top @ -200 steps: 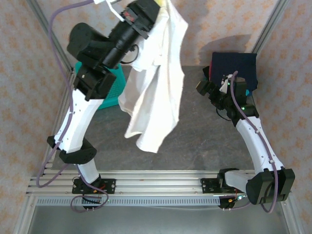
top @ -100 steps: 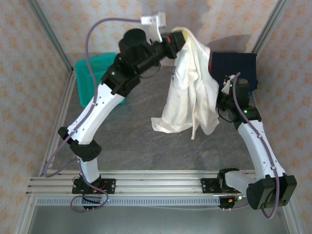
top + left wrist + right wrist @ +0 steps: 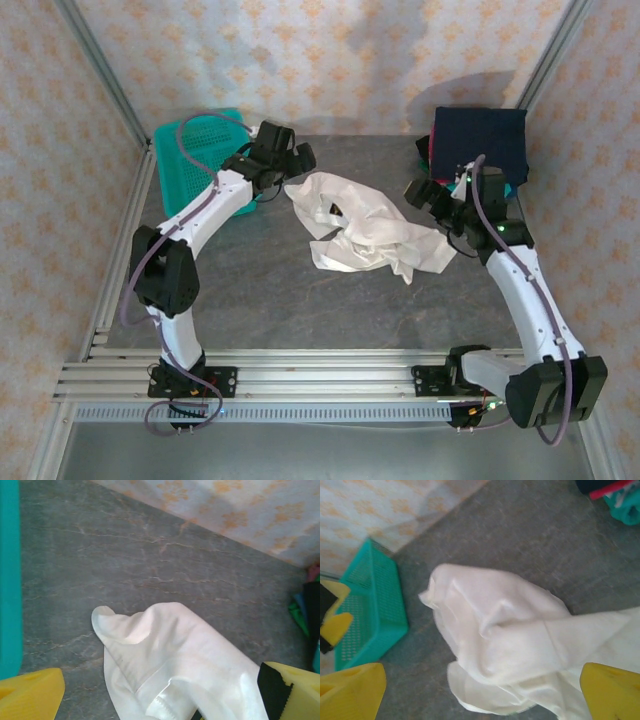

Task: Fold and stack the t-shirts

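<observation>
Standing wide open, the left gripper (image 3: 293, 160) (image 3: 160, 700) holds nothing: its two yellow fingertips straddle the far-left end of one crumpled white cotton t-shirt (image 3: 365, 232) (image 3: 170, 655), which lies loose on the grey stone-patterned table (image 3: 300, 300). The right gripper (image 3: 425, 192) (image 3: 480, 692) has its jaws just as far apart, hanging over the shirt's other end and gripping nothing. So there are two arms, one loose shirt and one teal plastic mesh basket (image 3: 190, 165) just behind the left arm. The heap's long axis runs from the left gripper across to the right one, slanting a little toward the near edge. It is so bunched that I cannot make out the collar or the sleeves, and only a small dark patch of the print shows. In the far right corner sits one stack of folded t-shirts (image 3: 478, 135), navy on top. Only slivers of red (image 3: 430, 150) and teal (image 3: 512, 188) peek out beneath, and the right arm partly covers them, so I cannot count them.
</observation>
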